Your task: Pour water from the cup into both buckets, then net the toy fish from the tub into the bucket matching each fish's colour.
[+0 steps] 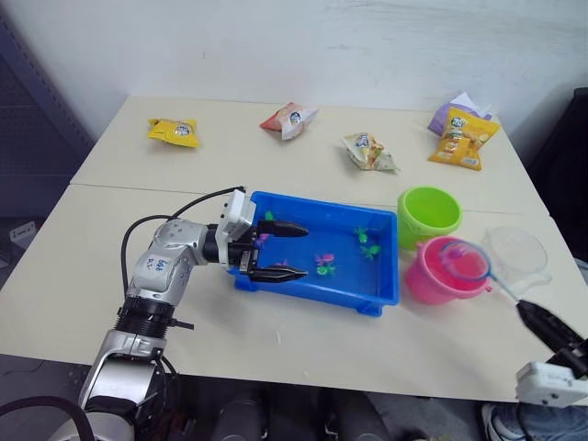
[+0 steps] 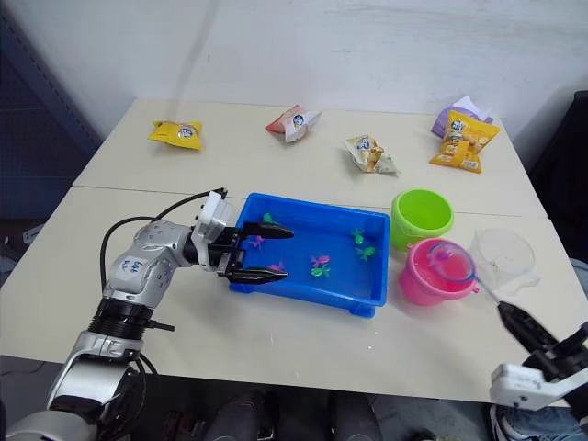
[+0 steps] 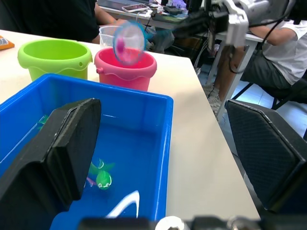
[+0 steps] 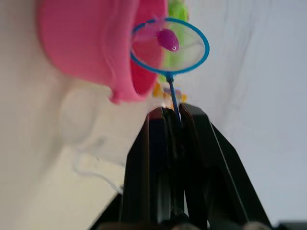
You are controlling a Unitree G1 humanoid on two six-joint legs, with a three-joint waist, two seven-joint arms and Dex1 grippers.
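The blue tub [image 1: 317, 287] sits mid-table with water and several toy fish, among them a magenta one [image 1: 323, 264] and a green one [image 1: 368, 249]. My left gripper [image 1: 287, 249] is open, both fingers in the air above the tub's left end. To the tub's right stand the green bucket [image 1: 429, 213] and the pink bucket [image 1: 430, 281], with the clear cup [image 1: 517, 258] beyond them. My right gripper [image 1: 540, 319] is shut on the net's thin handle. The net hoop [image 1: 464, 260] hovers over the pink bucket with a magenta fish [image 4: 168, 39] in the mesh.
Snack packets lie along the far side of the table: yellow [image 1: 174, 131], red-white [image 1: 288, 118], pale [image 1: 369, 152], orange [image 1: 464, 139] and purple [image 1: 449, 114]. The table edge is close on the right. A person in a white shirt [image 3: 280, 45] sits past that edge.
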